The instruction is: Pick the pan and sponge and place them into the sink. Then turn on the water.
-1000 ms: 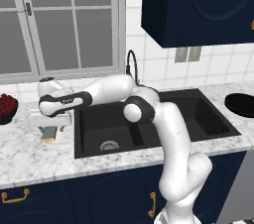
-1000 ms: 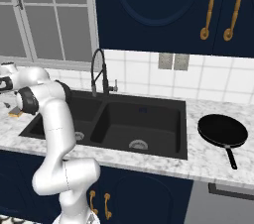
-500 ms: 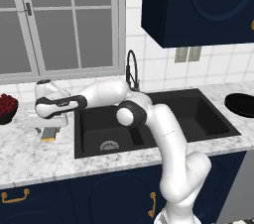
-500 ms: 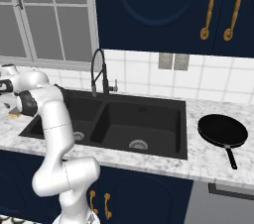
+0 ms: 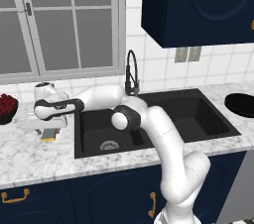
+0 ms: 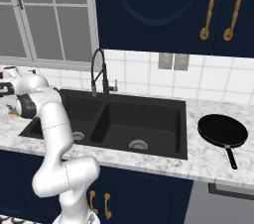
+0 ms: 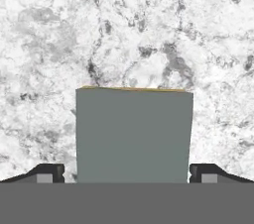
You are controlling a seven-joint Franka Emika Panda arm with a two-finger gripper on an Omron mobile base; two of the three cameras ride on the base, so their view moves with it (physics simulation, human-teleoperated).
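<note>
in the hand view the sponge [image 7: 134, 136] lies flat on the marble worktop [image 7: 149, 29], its grey-teal top up and a thin yellow edge showing along its far side. the fingers [image 7: 127, 174] stand wide apart, one dark tip [image 7: 47, 172] just beside each side of the sponge, straddling it without clamping; whether the tips touch it i cannot tell.

from the left base view the arm reaches far left across the sink [image 5: 155, 117], and the fingers [image 5: 49, 134] point down over the sponge [image 5: 48, 138], which sits on the worktop [image 5: 39, 156] just left of the sink's left basin. a dark bowl of red fruit [image 5: 7, 107] stands further left, near the window [image 5: 59, 20].

the sink is a black double basin with a silver drain [image 5: 109, 145] in the left basin. the black arched faucet [image 5: 130, 72] rises behind it.

in the right base view the pan [image 6: 222, 131] rests on the worktop right of the sink [image 6: 119, 119], well apart from the arm, its handle [image 6: 231, 157] pointing toward the front edge.
</note>
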